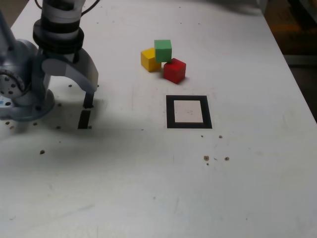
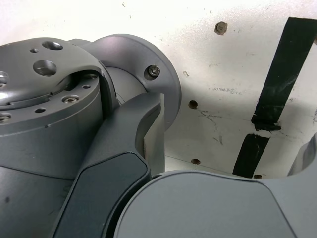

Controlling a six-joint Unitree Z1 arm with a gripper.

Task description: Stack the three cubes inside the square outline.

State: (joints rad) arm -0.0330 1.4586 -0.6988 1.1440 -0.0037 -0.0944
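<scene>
Green cube (image 1: 163,49) perched on yellow cube (image 1: 149,59), red cube (image 1: 174,70) behind square outline (image 1: 188,112); probably light, rigid, pinch flat sides. Pincer (image 1: 87,101) holds nothing, opening unclear.

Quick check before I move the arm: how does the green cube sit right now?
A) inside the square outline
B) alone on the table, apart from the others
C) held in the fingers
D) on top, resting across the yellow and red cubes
D: the green cube rests atop the yellow cube and red cube, beyond the empty square outline.
</scene>
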